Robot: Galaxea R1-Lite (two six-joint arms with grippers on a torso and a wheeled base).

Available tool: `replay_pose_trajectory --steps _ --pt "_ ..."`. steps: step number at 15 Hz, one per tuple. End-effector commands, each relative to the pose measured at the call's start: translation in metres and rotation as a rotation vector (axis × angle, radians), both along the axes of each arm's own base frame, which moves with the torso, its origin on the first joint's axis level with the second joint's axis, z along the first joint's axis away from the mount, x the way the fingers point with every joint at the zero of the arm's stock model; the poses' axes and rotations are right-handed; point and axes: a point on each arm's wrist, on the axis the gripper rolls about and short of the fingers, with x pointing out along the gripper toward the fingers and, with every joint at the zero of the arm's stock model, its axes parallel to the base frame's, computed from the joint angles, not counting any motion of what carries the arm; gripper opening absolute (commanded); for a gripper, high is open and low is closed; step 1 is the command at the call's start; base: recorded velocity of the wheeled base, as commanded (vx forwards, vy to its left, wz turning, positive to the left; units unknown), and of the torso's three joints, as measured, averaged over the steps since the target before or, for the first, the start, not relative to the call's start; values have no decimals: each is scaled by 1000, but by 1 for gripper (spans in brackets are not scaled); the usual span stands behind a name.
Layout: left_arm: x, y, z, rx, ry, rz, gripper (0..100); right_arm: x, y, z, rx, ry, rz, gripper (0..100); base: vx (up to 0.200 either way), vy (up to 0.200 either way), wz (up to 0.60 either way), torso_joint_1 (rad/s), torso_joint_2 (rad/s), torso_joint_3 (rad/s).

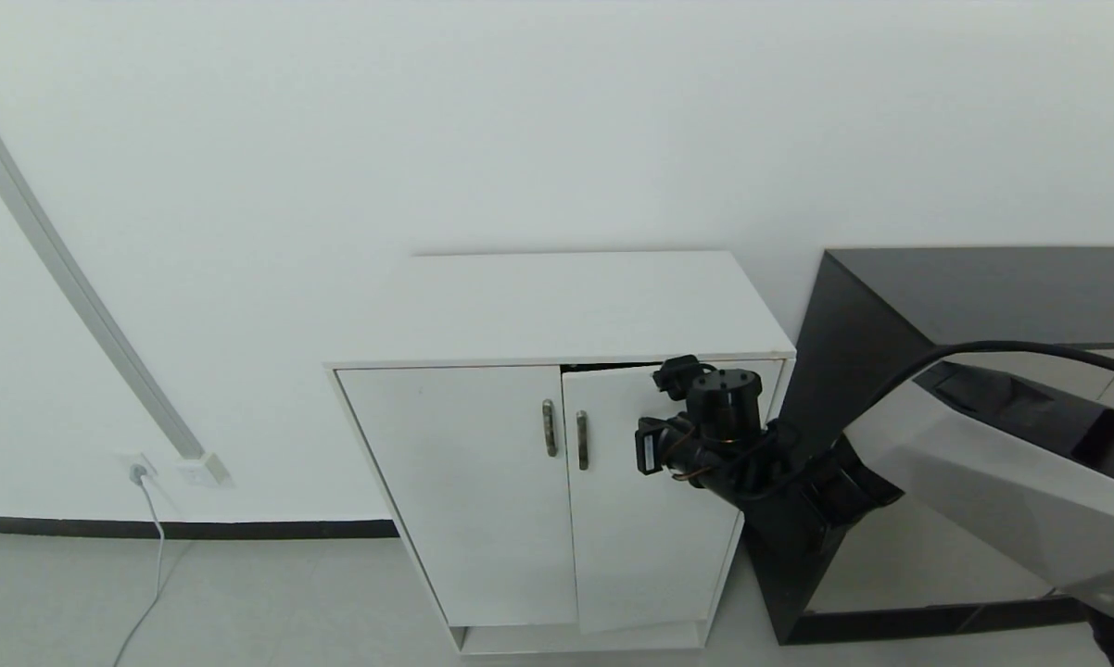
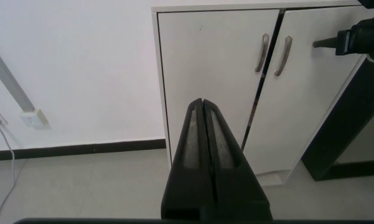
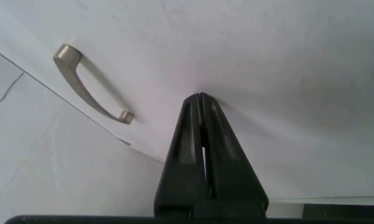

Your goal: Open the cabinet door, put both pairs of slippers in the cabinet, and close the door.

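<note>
The white cabinet (image 1: pixel 557 306) stands against the wall with two doors. Its left door (image 1: pixel 464 500) is flush. The right door (image 1: pixel 650 556) stands slightly ajar, with a dark gap along its top edge. Two metal handles (image 1: pixel 550 428) (image 1: pixel 582 440) sit side by side at the doors' meeting edges. My right gripper (image 1: pixel 647 446) is shut, its tip (image 3: pixel 202 98) against the face of the right door (image 3: pixel 267 56), to the side of the handle (image 3: pixel 90 84). My left gripper (image 2: pixel 202 102) is shut on nothing and hangs low in front of the cabinet (image 2: pixel 211 68), well apart from it.
A black piece of furniture (image 1: pixel 891 306) stands close against the cabinet's right side. A wall socket with a cable (image 1: pixel 140 472) and a slanting cable duct (image 1: pixel 75 278) are on the left wall. Bare grey floor (image 1: pixel 242 602) lies left of the cabinet.
</note>
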Motion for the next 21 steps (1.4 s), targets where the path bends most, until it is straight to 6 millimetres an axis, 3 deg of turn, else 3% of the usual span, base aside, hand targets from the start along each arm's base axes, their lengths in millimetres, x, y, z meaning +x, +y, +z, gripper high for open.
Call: replay_pose_trajectory --steps 1,21 --pt "0 0 0 0 0 1 0 5 -1 -6 -5 6 -9 0 0 0 0 0 0 0" --pt "0 0 0 0 0 -2 0 22 -16 -10 -9 11 -62 0 0 0 0 0 0 0"
